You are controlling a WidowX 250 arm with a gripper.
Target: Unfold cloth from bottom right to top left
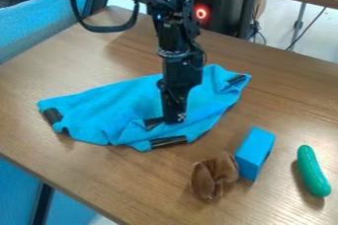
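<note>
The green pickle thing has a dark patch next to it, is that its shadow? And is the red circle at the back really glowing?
In the camera view, yes, a soft shadow lies on the wooden table along the left side of the green pickle thing; also in the camera view, the red circle looks lit, bright against the dark around it.

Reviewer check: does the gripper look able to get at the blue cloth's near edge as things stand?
Probably yes: the gripper hangs over the blue cloth close to that edge, and the brown plush toy and blue block sit off the cloth, seemingly out of the way.
</note>
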